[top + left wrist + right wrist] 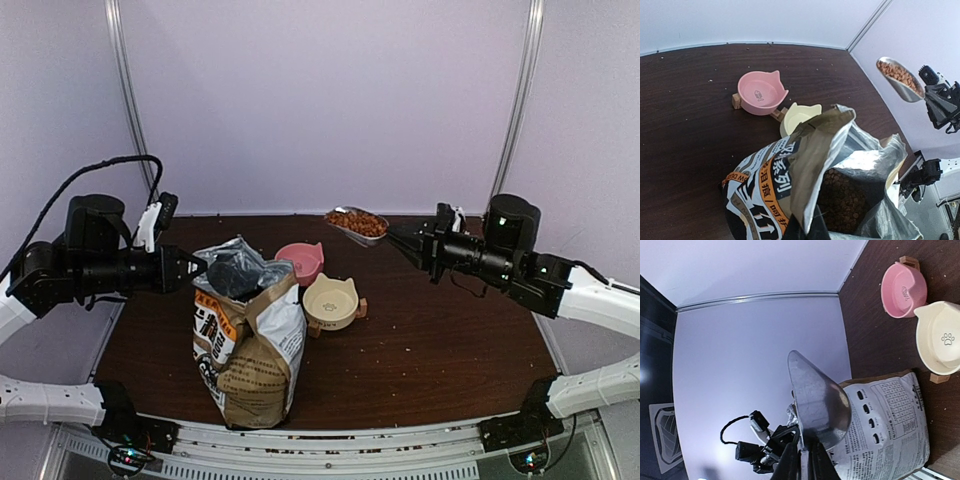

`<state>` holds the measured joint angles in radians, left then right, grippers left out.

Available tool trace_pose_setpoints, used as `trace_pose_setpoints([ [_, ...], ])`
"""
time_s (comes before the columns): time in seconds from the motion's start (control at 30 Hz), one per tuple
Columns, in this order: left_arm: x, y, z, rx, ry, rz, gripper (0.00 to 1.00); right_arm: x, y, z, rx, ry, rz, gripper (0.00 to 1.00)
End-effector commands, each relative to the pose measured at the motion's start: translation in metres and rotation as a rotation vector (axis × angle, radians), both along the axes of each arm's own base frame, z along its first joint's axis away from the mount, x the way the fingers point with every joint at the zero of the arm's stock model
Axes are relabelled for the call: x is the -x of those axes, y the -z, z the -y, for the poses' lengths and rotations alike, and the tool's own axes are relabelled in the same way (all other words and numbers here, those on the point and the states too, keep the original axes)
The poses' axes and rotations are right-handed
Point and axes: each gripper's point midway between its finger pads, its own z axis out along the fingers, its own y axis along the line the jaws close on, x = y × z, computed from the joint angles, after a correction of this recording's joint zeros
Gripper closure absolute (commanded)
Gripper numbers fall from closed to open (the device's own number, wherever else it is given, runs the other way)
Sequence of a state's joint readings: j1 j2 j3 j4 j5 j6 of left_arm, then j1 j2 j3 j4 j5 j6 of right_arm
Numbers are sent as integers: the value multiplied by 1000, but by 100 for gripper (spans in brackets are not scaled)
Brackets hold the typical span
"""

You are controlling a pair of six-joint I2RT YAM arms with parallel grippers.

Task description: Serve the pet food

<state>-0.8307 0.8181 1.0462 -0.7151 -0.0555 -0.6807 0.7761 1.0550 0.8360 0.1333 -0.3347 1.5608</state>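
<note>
Here the right tool (398, 238) is closed on the handle of a scoop (815, 400) heaped with kibble (365, 224). It holds the scoop in the air over the middle of the counter (440, 340), to the right of the pink bowl (300, 263). The left tool (192, 268) pinches the top edge of the bag (250, 350), which stands upright with its mouth open and more kibble inside, just left of the pink bowl and the cream bowl (330, 302) beside it.

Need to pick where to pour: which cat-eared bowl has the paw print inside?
The cream cat-eared bowl, nearer the arm bases than the pink cat-eared bowl, whose inside shows a fish instead.
</note>
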Motion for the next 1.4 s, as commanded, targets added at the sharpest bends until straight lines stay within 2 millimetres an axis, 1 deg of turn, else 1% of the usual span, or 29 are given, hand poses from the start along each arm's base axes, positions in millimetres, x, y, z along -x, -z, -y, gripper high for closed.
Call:
trace_pose_setpoints([
  [0.0, -15, -65, -29, 104, -142, 200, 100, -9, 14, 7, 6, 47, 3, 100],
  [0.1, -12, -70, -36, 104, -154, 215, 100, -15, 39, 8, 50, 62, -28, 100],
  [0.2, -9, -73, -36, 104, -143, 218, 100, -20, 65, 6, 94, 67, -64, 100],
  [0.43, -8, -70, -36, 100, -138, 212, 100, -27, 100, -4, 159, 52, -107, 100],
  [0.63, -9, -69, -31, 112, -122, 210, 100, -31, 127, -7, 236, 43, -138, 100],
  [0.7, -9, -69, -28, 114, -114, 207, 100, -33, 134, -8, 270, 38, -146, 100],
  [1.17, -12, -70, -19, 120, -88, 205, 100, -45, 159, -14, 411, 36, -176, 100],
  [1.37, -12, -71, -16, 122, -73, 213, 100, -52, 160, -18, 439, 40, -182, 100],
])
